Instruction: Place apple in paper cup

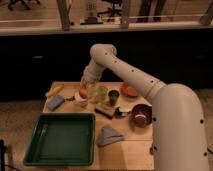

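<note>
The gripper (86, 89) hangs from the white arm over the left-middle of the wooden table (135, 150). The apple (82, 93), small and reddish-orange, sits right at the gripper's tip on its left side. It is at the mouth of the short white paper cup (80, 102), which stands directly under it. I cannot tell whether the apple is held or rests in the cup. The gripper's body does not hide the right side of the apple and of the cup.
A translucent green cup (102, 93) and a small dark metallic cup (114, 96) stand just right of the gripper. An orange bowl (129, 90), a dark-red bowl (141, 115), a black object (104, 111), a grey cloth (109, 135), a green tray (62, 138), a blue sponge (55, 102) and a yellow item (54, 91) surround them.
</note>
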You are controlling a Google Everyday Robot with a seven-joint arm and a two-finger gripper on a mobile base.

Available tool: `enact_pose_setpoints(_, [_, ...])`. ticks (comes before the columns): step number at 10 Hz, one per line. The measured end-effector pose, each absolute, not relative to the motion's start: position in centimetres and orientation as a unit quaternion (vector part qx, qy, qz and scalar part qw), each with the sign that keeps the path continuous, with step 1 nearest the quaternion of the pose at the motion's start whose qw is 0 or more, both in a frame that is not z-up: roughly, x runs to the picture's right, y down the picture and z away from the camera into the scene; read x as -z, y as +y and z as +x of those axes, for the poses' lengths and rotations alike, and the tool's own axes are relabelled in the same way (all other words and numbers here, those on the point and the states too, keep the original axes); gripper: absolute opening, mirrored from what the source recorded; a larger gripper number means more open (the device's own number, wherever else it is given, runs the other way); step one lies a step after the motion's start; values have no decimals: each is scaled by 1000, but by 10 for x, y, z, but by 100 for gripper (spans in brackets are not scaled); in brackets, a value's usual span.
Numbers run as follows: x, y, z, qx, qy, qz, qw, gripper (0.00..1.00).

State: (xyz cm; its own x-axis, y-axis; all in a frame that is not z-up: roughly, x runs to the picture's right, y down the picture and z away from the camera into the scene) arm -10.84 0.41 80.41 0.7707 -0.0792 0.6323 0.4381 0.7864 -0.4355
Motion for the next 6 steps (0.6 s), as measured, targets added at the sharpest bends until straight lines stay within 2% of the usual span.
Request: enact_pose_setpoints(6, [-814,-2,-106,142,-309,-264,902,0])
